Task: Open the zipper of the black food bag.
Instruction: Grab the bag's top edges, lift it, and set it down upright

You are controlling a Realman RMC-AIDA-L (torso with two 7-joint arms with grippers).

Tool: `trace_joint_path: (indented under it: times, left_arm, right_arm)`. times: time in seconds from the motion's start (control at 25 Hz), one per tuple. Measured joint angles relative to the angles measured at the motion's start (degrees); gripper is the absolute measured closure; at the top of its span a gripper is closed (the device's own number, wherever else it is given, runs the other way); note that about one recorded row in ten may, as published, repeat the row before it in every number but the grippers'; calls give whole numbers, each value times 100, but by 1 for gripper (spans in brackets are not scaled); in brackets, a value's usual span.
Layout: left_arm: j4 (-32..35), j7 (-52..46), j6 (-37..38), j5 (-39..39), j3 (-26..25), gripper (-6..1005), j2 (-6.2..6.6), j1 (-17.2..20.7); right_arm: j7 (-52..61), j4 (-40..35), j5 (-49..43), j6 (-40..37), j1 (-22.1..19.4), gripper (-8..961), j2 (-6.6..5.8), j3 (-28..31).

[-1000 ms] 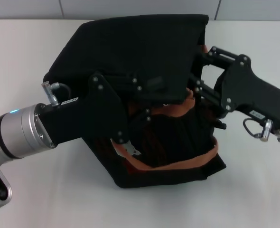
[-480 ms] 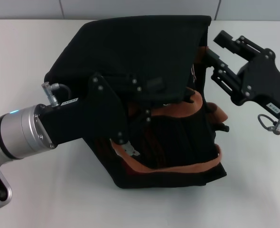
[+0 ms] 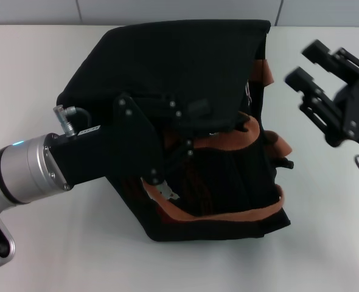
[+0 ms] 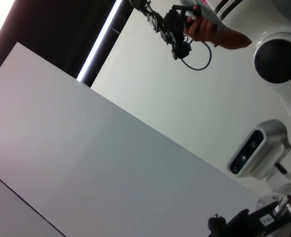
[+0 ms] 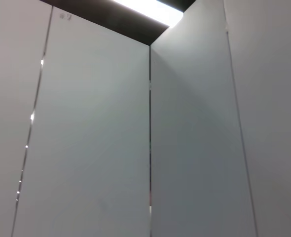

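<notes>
In the head view the black food bag [image 3: 185,115] lies mid-table. The left gripper [image 3: 188,131] is buried in its flap, grip unreadable; the right gripper [image 3: 310,64] hangs beside it, spread. A slipping flap could fall shut. The right wrist view shows just walls; the left also shows a person's hand and part of the robot.

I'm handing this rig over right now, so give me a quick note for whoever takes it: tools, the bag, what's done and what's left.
Left tool: on top of the black food bag, buried in the fabric near its opening; grip cannot be judged.
Right tool: open, empty, in the air to the bag's right, not touching it.
Bag: on the white table, flap folded back, orange-brown strap handles loose across the front.
Done: the top looks partly open.
Left: the zipper itself is hidden, so check how far it has run, then finish.
</notes>
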Motion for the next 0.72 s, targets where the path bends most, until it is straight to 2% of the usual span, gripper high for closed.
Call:
trace_joint_path:
  times: [0.04, 0.32, 0.52, 0.72]
  left_arm:
    - [0, 0, 0, 0, -2, 818, 1, -6]
    - [0, 0, 0, 0, -2, 818, 0, -30]
    - [10, 0, 1, 0, -15, 818, -1, -19]
    - [15, 0, 0, 0, -23, 818, -1, -16]
  right_arm:
    - [50, 119, -3, 89, 193, 487, 8, -45]
    - [-21, 530, -45, 725, 616, 487, 26, -153]
    - [23, 515, -35, 780, 444, 488, 5, -107]
    - [368, 120, -30, 708, 27, 488, -21, -114]
